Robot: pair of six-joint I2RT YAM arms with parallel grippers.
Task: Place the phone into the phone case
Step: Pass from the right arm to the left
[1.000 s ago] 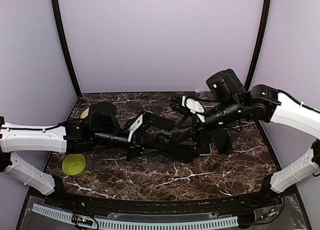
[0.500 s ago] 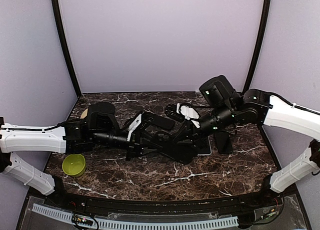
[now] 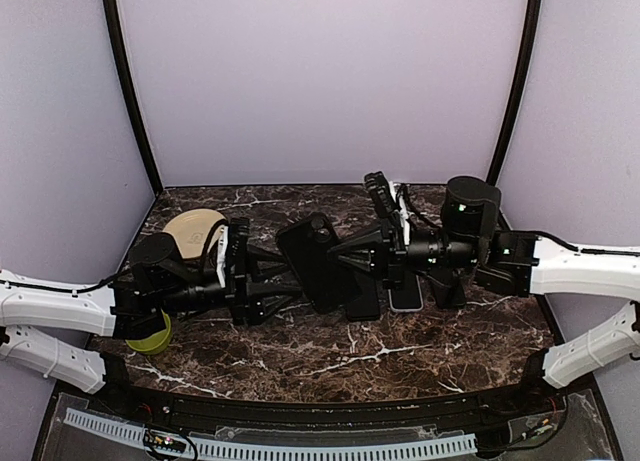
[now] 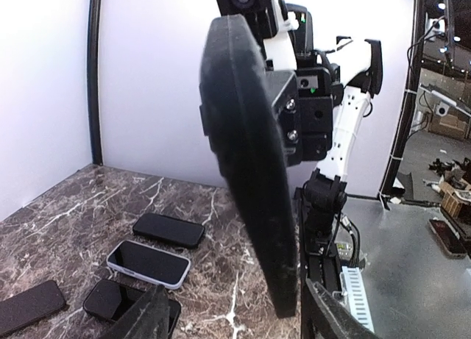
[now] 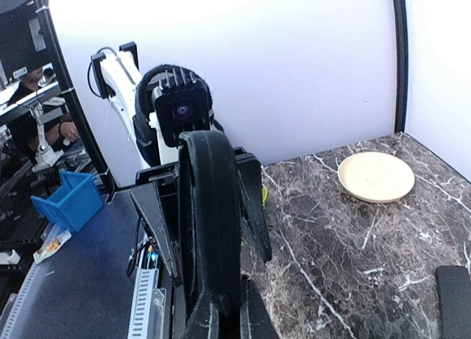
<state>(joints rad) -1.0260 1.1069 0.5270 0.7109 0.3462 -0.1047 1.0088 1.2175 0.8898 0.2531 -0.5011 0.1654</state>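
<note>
Presently, the hazards noted are these:

1. Sole grip. The black, thick, round-cornered phone case (image 4: 250,170) stands on edge, clear of the dark marbled tabletop (image 3: 330,351). It is clamped only by the right fingers (image 3: 368,261), which are closed on one end. The long free end overhangs, so a slip or twist is judged possible if the arm swings sharply.

2. Contents unverified. No view shows whether the phone sits inside the case. A half-seated phone could work loose while the case is held upright.

3. Close quarters. The left fingers (image 4: 143,317) stand spread apart and hold nothing. In the left wrist view they flank the lower end of the case without visibly touching it. The two arms face each other closely, so any forward move by either risks striking the case and levering it out of the grip.

4. Objects beneath. A white-edged phone with a dark screen (image 4: 147,263) and a flat black phone (image 4: 168,229) lie on the tabletop near the right arm. Other dark handsets lie beside them. A dropped case would likely land on these.

5. Misidentification. With several similar dark phones lying together, the wrong one could be picked for fitting.
</note>
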